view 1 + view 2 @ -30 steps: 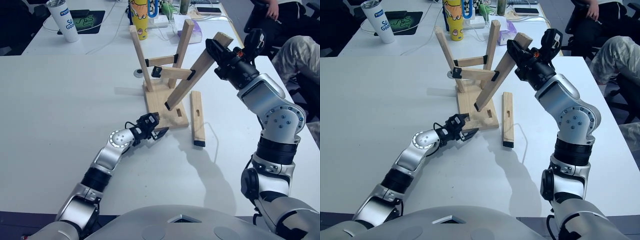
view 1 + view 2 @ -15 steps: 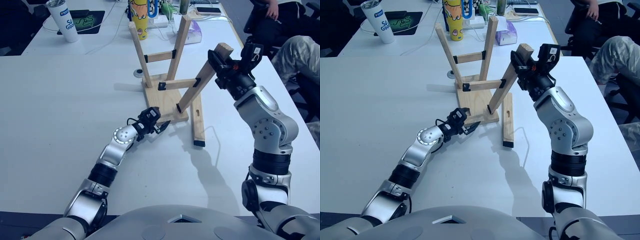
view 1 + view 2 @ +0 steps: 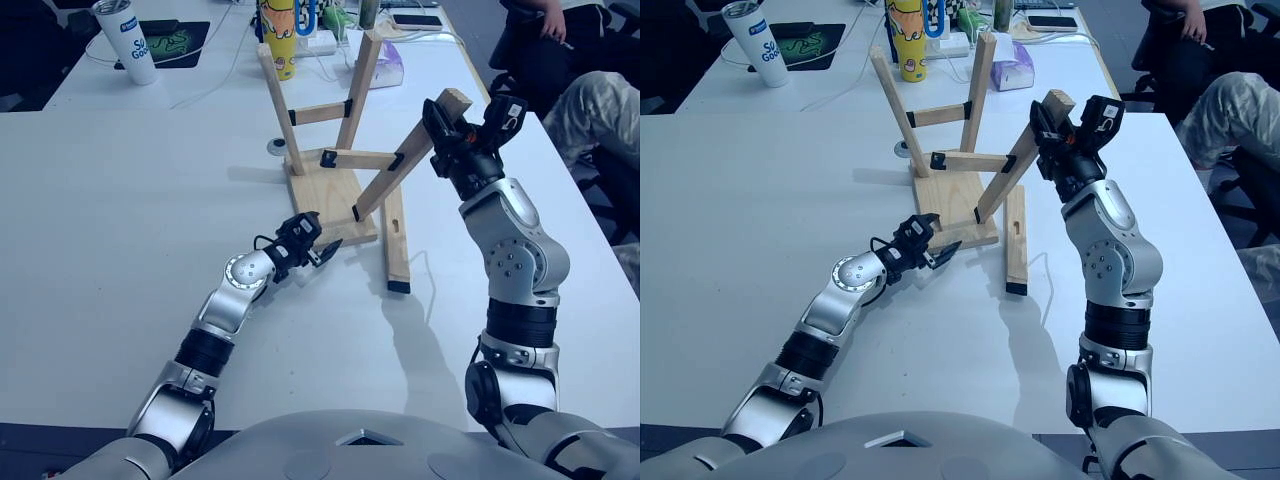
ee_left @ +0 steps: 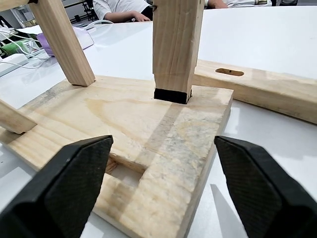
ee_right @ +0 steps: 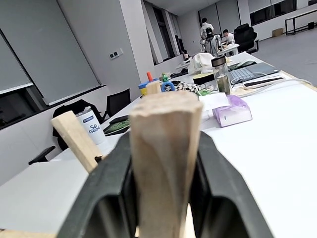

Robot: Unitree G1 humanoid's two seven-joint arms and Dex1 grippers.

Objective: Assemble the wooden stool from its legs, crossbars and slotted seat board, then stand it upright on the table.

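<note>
Seat board [image 3: 322,203]: flat on the counter [image 3: 120,220], two legs [image 3: 282,110] standing in it.
Left pincer [image 3: 322,252]: spread open, low at the board's near corner.
Right pincer [image 3: 446,122]: clamped on the top of a tilted leg [image 3: 393,172], whose foot rests on the board.
Loose leg [image 3: 396,240]: lying just beside the board.

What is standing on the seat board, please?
Two legs stand near its far edge; the right gripper holds a third leg tilted onto it. What lies under its foot is covered.
</note>
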